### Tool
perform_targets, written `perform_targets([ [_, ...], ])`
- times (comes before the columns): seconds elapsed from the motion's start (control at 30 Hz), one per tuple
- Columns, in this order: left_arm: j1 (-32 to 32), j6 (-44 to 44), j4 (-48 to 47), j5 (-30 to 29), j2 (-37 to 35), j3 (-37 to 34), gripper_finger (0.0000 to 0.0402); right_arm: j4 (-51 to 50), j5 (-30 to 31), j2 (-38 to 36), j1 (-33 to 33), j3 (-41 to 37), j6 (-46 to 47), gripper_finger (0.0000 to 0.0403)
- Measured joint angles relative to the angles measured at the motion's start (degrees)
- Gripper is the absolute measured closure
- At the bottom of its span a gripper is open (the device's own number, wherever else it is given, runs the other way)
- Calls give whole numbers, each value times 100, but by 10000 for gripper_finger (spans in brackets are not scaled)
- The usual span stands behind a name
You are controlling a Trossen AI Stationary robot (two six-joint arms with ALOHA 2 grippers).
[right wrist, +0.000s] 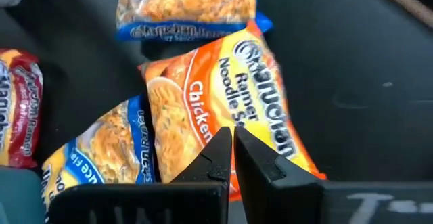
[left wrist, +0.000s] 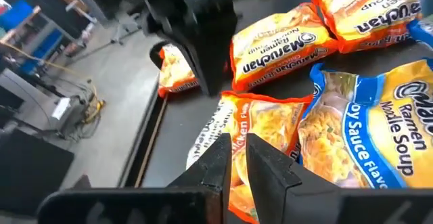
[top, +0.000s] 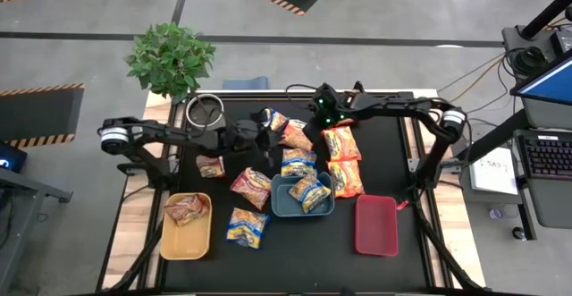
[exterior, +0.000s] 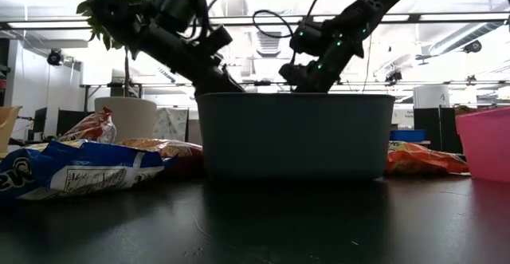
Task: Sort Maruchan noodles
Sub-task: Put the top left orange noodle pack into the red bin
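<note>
Several Maruchan packets lie flat on the black table: orange ones (top: 340, 142) (top: 346, 178), maroon ones (top: 251, 187) (top: 212, 165) and blue ones (top: 247, 227). A blue packet rests in the blue tray (top: 279, 208), and a maroon packet (top: 185, 209) rests in the yellow tray (top: 170, 242). My left gripper (top: 265, 138) (left wrist: 235, 153) and my right gripper (top: 311, 117) (right wrist: 231, 143) both hover at an orange chicken packet (top: 295, 133) (left wrist: 260, 126) (right wrist: 223, 82). Each gripper's fingers are nearly together. In the low view the blue tray (exterior: 295, 136) hides both sets of fingertips. My left gripper stands over the orange chicken packet's end (left wrist: 237, 126), coming from the table's left. I cannot tell whether it touches the packet. My right gripper stands over the same packet's middle (right wrist: 226, 119), coming from the table's right. I cannot tell whether it touches the packet.
A red tray (top: 376, 224) sits empty near the table's right front. A potted plant (top: 170, 59) stands at the far left corner. A blue soy sauce packet (left wrist: 365, 136) lies right beside the orange one. The two arms are close together.
</note>
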Motion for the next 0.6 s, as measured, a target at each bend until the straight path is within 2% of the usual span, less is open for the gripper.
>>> perform_targets([
  [0.33,245,-227,8,127,894,441,391,-200,4,-252,0,-36,417,382],
  [0.47,292,-267,12,172,1085,494,399,-202,4,-250,2,-43,529,345],
  [0.6,354,-268,37,383,1230,523,401,-165,174,-153,2,-108,628,288],
])
